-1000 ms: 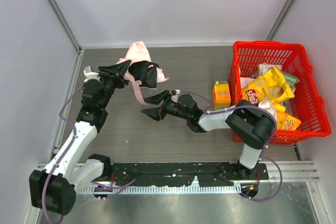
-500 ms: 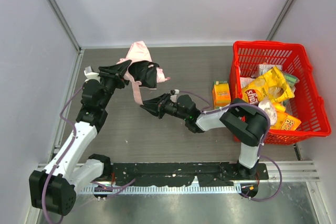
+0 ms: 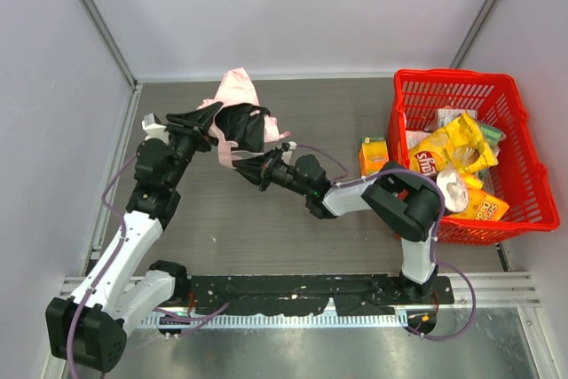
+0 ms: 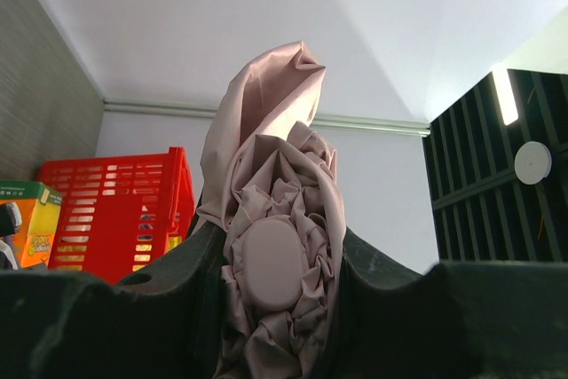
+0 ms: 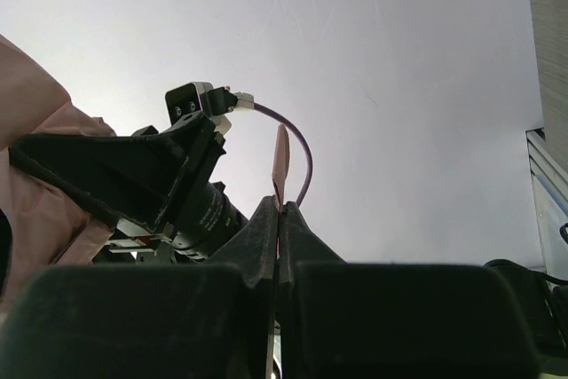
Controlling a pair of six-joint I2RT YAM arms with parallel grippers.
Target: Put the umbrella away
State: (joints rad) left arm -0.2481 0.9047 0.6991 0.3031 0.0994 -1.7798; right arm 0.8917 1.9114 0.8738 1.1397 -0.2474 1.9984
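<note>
The pale pink umbrella [image 3: 233,90] is held up at the back left of the table, its fabric bunched around dark ribs. My left gripper [image 3: 213,122] is shut on it; the left wrist view has crumpled pink umbrella [image 4: 275,219] fabric filling the space between both fingers of that gripper [image 4: 275,259]. A narrow pink strap [image 3: 224,150] hangs from the bundle. My right gripper [image 3: 241,169] reaches in from the right and is shut on that strap. In the right wrist view the strap [image 5: 280,161] sticks up as a thin strip from the pressed-together tips of the right gripper [image 5: 279,209].
A red basket [image 3: 524,144] with snack bags stands at the right edge, also seen in the left wrist view as the basket [image 4: 115,210]. An orange carton [image 3: 374,159] stands just left of it. Walls close in at the back and both sides.
My right gripper has moved left and toward the back to the hanging strap, and its jaws went from open to shut on it. The left arm and umbrella have stayed put.
</note>
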